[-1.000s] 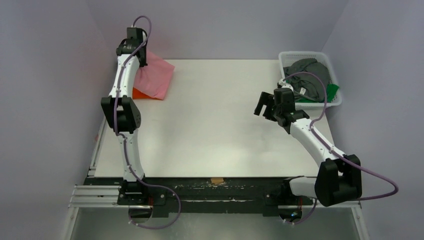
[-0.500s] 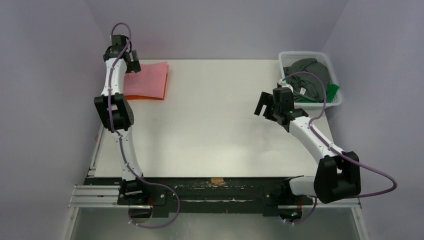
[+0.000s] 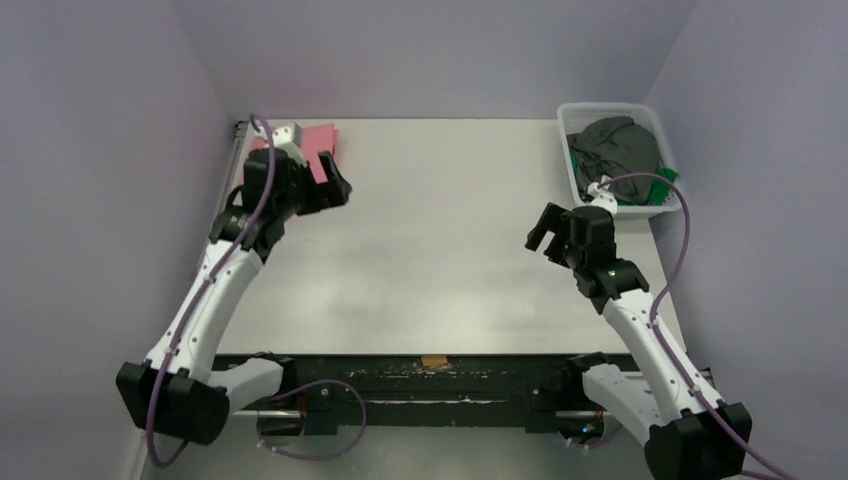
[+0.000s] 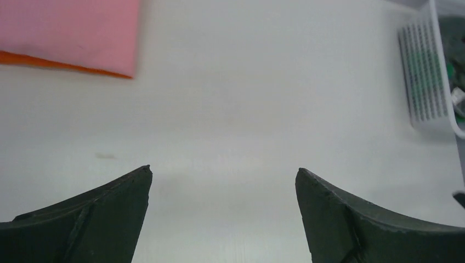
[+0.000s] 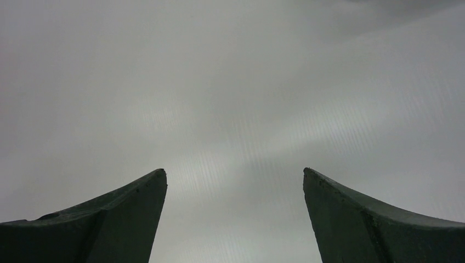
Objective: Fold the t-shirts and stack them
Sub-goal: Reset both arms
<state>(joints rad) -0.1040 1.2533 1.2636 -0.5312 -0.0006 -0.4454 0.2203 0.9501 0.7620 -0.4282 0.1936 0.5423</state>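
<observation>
From above, the folded light pink cloth t-shirt (image 3: 322, 150) lies at the white table's (image 3: 450, 260) far left corner, partly hidden by the left gripper (image 3: 338, 180). The dark grey t-shirt (image 3: 620, 145) and green t-shirt (image 3: 655, 185) fill the white plastic mesh basket (image 3: 575, 112) at far right, with the right gripper (image 3: 537, 228) nearby. The left wrist view shows 2 widely spread fingers (image 4: 98, 219), empty, and the pink shirt atop a bright orange t-shirt (image 4: 55, 60). In the right wrist view the fingers (image 5: 109, 219) gape wide over bare table.

Top view: even, diffuse light; only soft, faint shadows on the table (image 3: 450, 200), with a mild sheen mid-surface. Left wrist view bright, slightly washed out; fingers (image 4: 93, 219) dark, soft-edged. Right wrist view dimmer, grey, streaky glare.
</observation>
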